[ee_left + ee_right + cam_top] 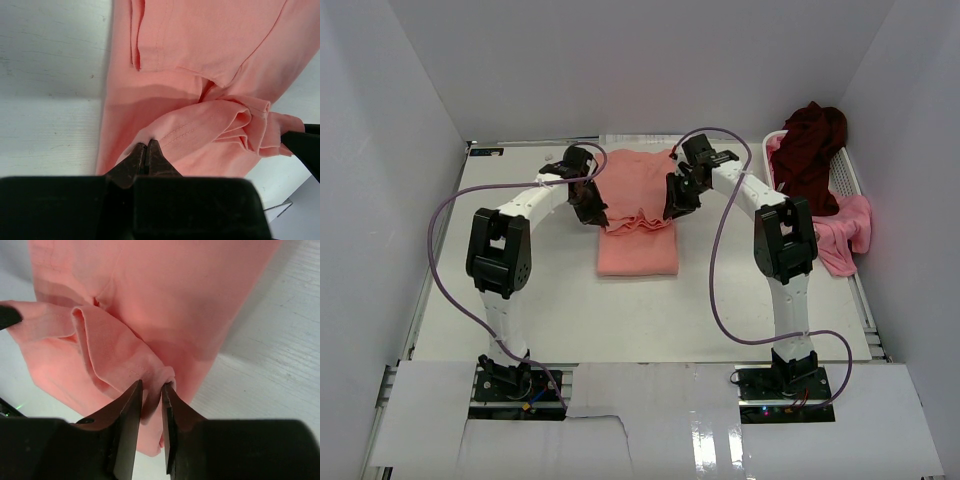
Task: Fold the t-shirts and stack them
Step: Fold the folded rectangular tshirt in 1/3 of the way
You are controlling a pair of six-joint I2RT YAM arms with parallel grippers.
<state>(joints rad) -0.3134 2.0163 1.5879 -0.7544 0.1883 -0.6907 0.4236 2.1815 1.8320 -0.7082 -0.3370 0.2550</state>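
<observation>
The left pincer (146,146) and the right pincer (151,386) each pinch an edge of the salmon-pink shirt (638,245) lying mid-fold in the middle of the worktop (520,300), so next they likely must let go of that edge.

A white slatted basket (847,175) sits at the far right edge of the white table (550,310), near the wall (915,150).
</observation>
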